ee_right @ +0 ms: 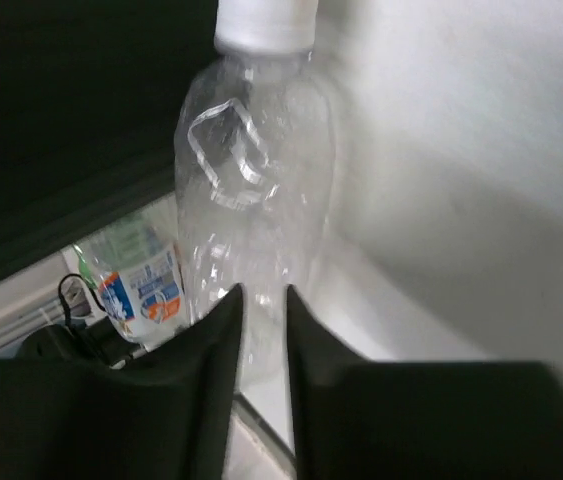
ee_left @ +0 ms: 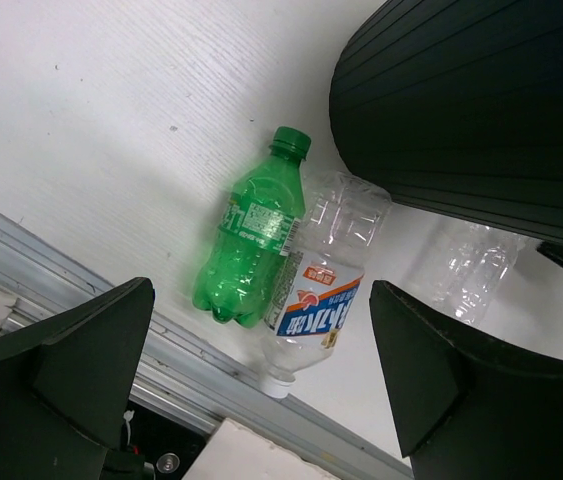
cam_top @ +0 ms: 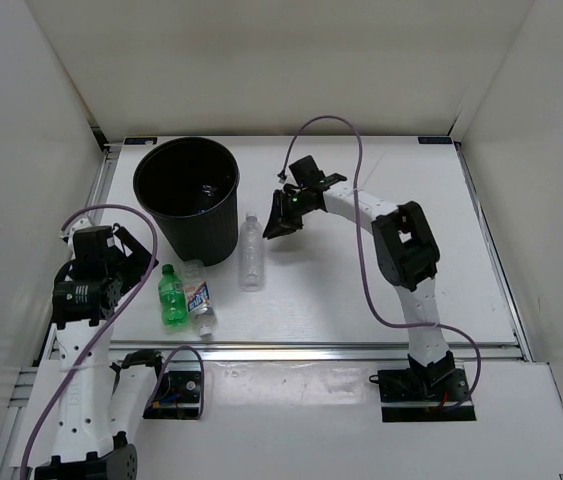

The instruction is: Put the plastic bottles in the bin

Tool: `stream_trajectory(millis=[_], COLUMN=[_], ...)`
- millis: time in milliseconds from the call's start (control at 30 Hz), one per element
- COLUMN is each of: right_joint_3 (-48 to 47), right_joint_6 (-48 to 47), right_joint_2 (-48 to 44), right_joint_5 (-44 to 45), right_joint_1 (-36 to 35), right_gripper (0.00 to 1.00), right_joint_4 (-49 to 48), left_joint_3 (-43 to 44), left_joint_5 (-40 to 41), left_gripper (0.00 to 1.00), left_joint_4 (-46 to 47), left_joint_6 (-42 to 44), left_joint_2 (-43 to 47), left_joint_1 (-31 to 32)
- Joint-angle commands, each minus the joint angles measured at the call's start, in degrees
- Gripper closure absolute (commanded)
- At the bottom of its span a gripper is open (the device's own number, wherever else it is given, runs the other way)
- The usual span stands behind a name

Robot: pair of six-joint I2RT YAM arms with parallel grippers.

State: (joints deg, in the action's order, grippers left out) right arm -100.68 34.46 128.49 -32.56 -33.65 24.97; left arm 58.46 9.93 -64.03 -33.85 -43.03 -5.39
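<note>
The black bin (cam_top: 186, 195) stands at the back left. A plain clear bottle (cam_top: 251, 250) lies just right of it. A green bottle (cam_top: 171, 296) and a clear bottle with a blue label (cam_top: 199, 300) lie side by side in front of the bin. My left gripper (cam_top: 139, 258) is open and empty, left of that pair; its wrist view shows the green bottle (ee_left: 246, 240) and the labelled bottle (ee_left: 326, 290) between its fingers (ee_left: 71, 370). My right gripper (cam_top: 281, 222) is shut and empty, hovering right of the plain bottle's (ee_right: 251, 150) cap end. A fourth bottle is not visible.
An aluminium rail (cam_top: 341, 350) runs along the table's near edge, just in front of the labelled bottle's cap. White walls enclose the table on three sides. A purple cable (cam_top: 361, 200) loops over the right arm.
</note>
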Motion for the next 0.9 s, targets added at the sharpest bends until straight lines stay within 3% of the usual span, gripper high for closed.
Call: stream_trajectory(millis=[0,100,200,267,367,467,867], right_joint_3=[2.2,3.8,4.4,4.4,4.4,3.7,-1.1], right_joint_6=[-3.7,-5.0,-5.5,-4.8,-1.6,1.4,5.4], right_joint_2=[-11.2,-18.3,-18.5,-15.0,-9.1,-4.1,4.0], right_joint_5=[4.2,5.6,6.5,5.9,1.1,-4.1,-7.0], right_joint_1=[0.3,0.3,-0.2,-0.7,-0.7,-0.7,-0.7], right_gripper=[0.79,0.83,0.80,0.53,0.43,0.40,0.33], right_joint_4=[4.6,4.6,4.6,4.6,1.5,-1.9,-8.0], left_joint_3=[-0.8,-3.3,-5.1,-5.1,-4.5,-4.0,-3.4], left_joint_5=[1.9,2.5,2.5,2.5,2.5,2.5,3.7], left_gripper=[0.00,0.00,0.00,0.00,0.00,0.00,0.00], left_joint_4=[0.8,0.8,0.8,0.3,-1.2,-2.4,-3.6], left_joint_6=[-0.3,-0.9,-1.4,-1.4,-1.4,-0.8,1.4], left_joint_2=[2.6,3.3,3.9,3.9,3.3,2.8,1.7], left_joint_1=[0.3,0.3,0.3,0.3,0.3,0.3,0.3])
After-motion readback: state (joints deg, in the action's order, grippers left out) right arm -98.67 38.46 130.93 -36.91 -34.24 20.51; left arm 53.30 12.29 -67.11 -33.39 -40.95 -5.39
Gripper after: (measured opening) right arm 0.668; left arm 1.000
